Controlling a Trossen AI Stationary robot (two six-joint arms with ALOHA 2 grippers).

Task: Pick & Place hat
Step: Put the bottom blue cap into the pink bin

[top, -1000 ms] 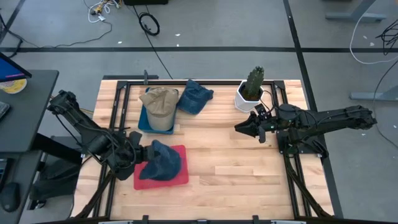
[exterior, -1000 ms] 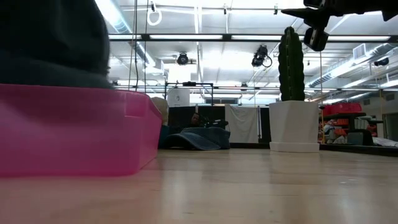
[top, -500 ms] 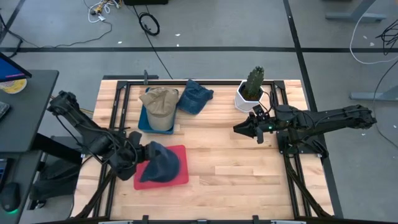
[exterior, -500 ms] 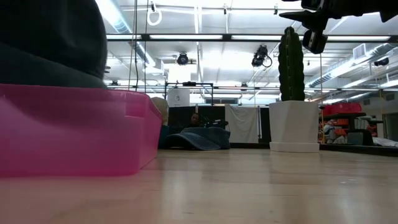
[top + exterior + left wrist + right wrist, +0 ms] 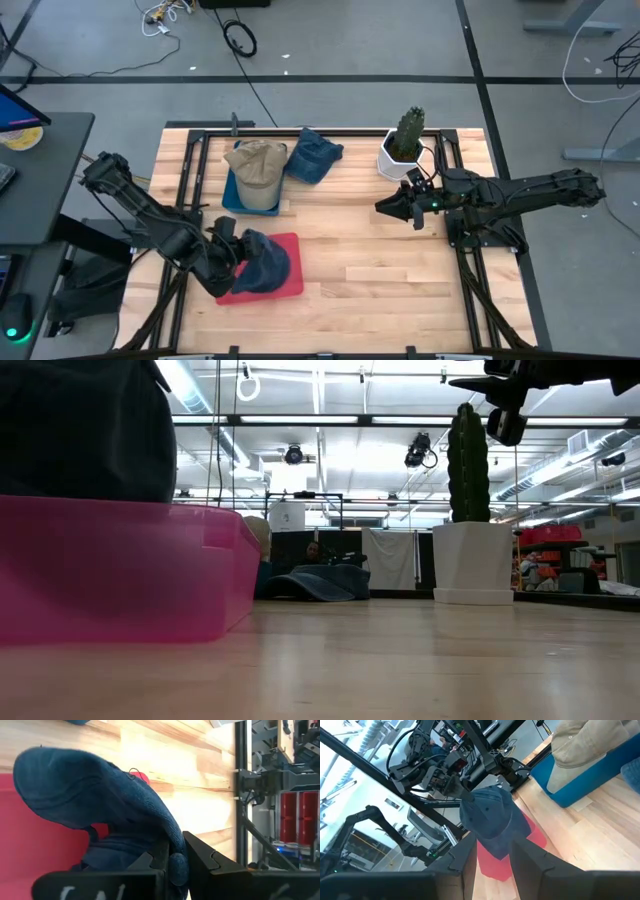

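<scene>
A dark blue hat (image 5: 264,262) sits on a red tray (image 5: 285,285) at the table's near left; the low view shows the hat (image 5: 80,430) above the pink tray wall (image 5: 120,570). My left gripper (image 5: 228,250) is at the hat's left side, shut on it. My right gripper (image 5: 388,207) hovers open over the table's right half, near the cactus pot, pointing left and touching nothing. In the right wrist view the hat (image 5: 490,817) shows far off between the fingers. My left gripper pinches a bunched fold of the hat's cloth at its left edge (image 5: 172,842) between its two fingers (image 5: 200,857), coming in low from the table's left. The crown (image 5: 85,790) bulges beyond the fingers, and the hat's lower part lies on the red tray (image 5: 30,840).
A tan hat (image 5: 257,165) lies on a blue tray (image 5: 232,195) at the far left. A second blue hat (image 5: 315,155) rests on the table beside it. A cactus in a white pot (image 5: 403,148) stands far right. Bare wood spans the middle and near right (image 5: 390,270).
My left gripper has shifted a little toward the near edge and turned, staying shut on the hat. The hat's held side has bunched up and moved with it, while the hat has stayed over the red tray.
</scene>
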